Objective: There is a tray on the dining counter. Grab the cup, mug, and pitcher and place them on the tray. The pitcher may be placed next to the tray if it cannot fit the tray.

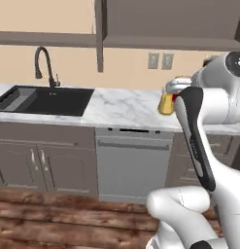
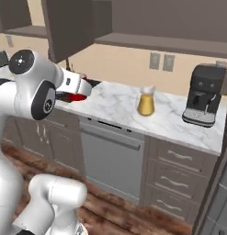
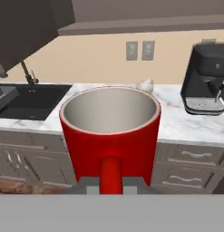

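Hand view: tool clamped on handle of glossy red cylindrical mug.

A home kitchen: marble worktop with black sink and curved dark faucet, dishwasher between grey-brown drawered cabinets, black coffee machine, wall outlets, overhead cupboards, wood-plank floor.

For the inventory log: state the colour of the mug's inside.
The mug is off-white inside, red outside; the hand view shows it best.
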